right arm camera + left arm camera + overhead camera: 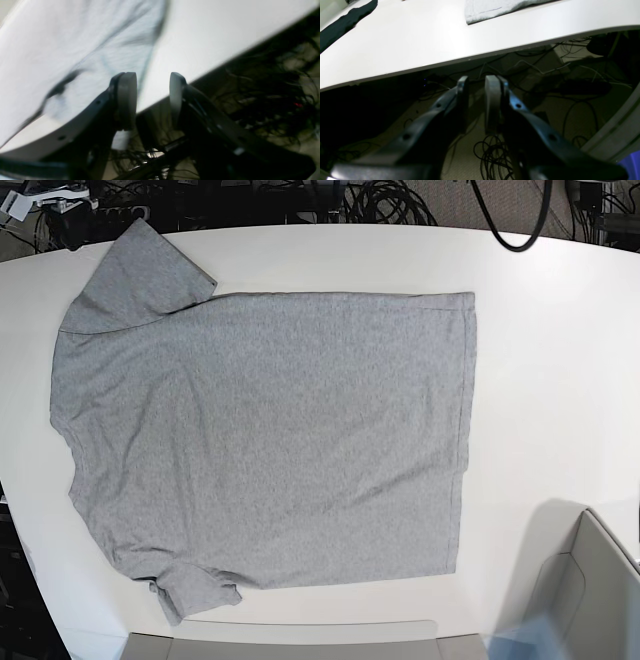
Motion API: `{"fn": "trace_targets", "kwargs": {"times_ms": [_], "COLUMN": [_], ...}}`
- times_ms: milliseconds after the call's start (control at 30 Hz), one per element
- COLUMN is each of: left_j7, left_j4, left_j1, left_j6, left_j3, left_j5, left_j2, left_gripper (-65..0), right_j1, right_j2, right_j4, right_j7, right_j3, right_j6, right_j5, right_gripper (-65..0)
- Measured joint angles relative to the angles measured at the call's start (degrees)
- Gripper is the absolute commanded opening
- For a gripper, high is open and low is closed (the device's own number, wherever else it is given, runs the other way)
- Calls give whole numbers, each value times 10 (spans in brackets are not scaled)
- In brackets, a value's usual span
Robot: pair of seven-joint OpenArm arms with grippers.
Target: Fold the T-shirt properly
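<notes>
The T-shirt is light heather grey and lies spread flat, plain side up, on the white table, with its sleeves at the left and its hem at the right. Only my right gripper shows in the base view. My left gripper hangs off the table's near edge above the floor, its jaws a little apart and empty; a corner of the T-shirt lies far ahead. My right gripper stands open and empty at the table edge, in a blurred picture, with the T-shirt just beyond its left finger.
A black cloth lies at the far left of the table in the left wrist view. Tangled cables cover the floor below the edge. Grey machine parts rise at the base view's bottom right, and another along the bottom.
</notes>
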Motion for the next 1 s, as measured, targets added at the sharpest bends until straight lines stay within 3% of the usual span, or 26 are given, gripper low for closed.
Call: {"fn": "trace_targets", "kwargs": {"times_ms": [133, 533, 733, 1000], "left_j7": [0, 0, 0, 0], "left_j4": [0, 0, 0, 0], "left_j1": [0, 0, 0, 0], "left_j6": [0, 0, 0, 2], "left_j3": [0, 0, 0, -1], "left_j5": [0, 0, 1, 0], "left_j2": [0, 1, 0, 0], "left_gripper": [-524, -524, -524, -524], "right_j1": [39, 96, 153, 176], "right_j2": [-6, -16, -17, -61], "right_j4": [-16, -41, -61, -58], "right_j7": [-65, -99, -162, -179], "right_j3": [-9, -14, -21, -21], "right_j6": [2, 0, 9, 23], "right_j5": [0, 2, -5, -13], "right_gripper": [-426, -427, -427, -427]}}
